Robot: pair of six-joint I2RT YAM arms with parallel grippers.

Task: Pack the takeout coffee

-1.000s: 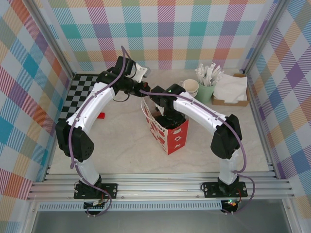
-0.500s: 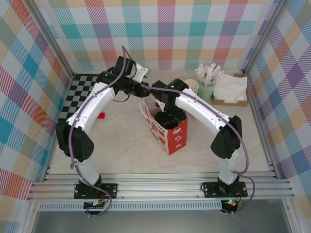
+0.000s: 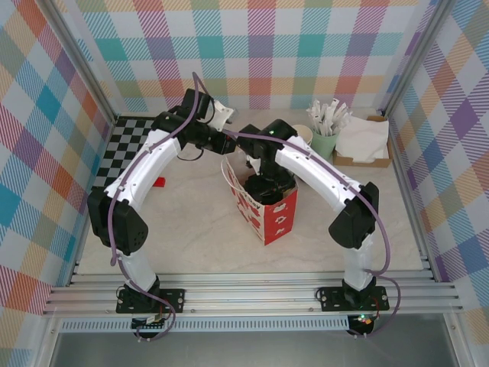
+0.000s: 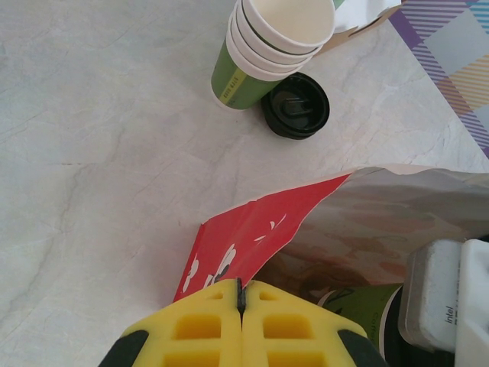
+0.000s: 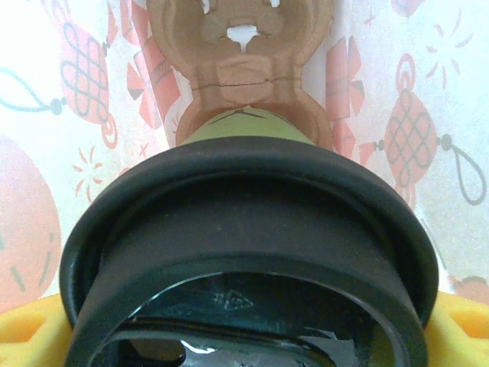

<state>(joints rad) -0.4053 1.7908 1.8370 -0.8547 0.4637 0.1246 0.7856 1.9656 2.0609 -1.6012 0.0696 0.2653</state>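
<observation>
**Top view:** left pincer (image 3: 227, 143) is at the far rim of the paper bag (image 3: 267, 215). Right pincer (image 3: 265, 180) is down in the bag mouth with the takeout coffee (image 5: 244, 237); the cup itself is hidden under the wrist here. Risk: the bag is light and stands free on the worktop (image 3: 191, 229), so sideways drag from either arm could tip or skid it.

**Left wrist view:** left pincer is clamped flat on the bag's red rim, pads meeting, holding the mouth open. A slice of green cup wall shows inside the bag. If that pinch slips, the bag wall folds in onto cup and arm. The stack of lidless cups (image 4: 267, 46) and a loose black lid (image 4: 296, 107) sit well apart from the bag, so they're no threat.

**Right wrist view:** right pincer is spread wide around the coffee, with yellow pads (image 5: 30, 329) on either side of the lid, so it's holding it.
- **Position:** the coffee is upright inside the bag, over a brown cardboard holder (image 5: 241, 53) at the bottom. I can't tell whether it's seated.
- **Risk:** if it's released high or off-centre, the cup lands crooked and tips, and the lid may pop and spill. Gripping at lid level could also lift the lid when the pincer pulls out.
- **Look:** green paper wall and a round, glossy black plastic lid with a raised rim and a recycling mark moulded on top. It sits even as far as visible.
</observation>
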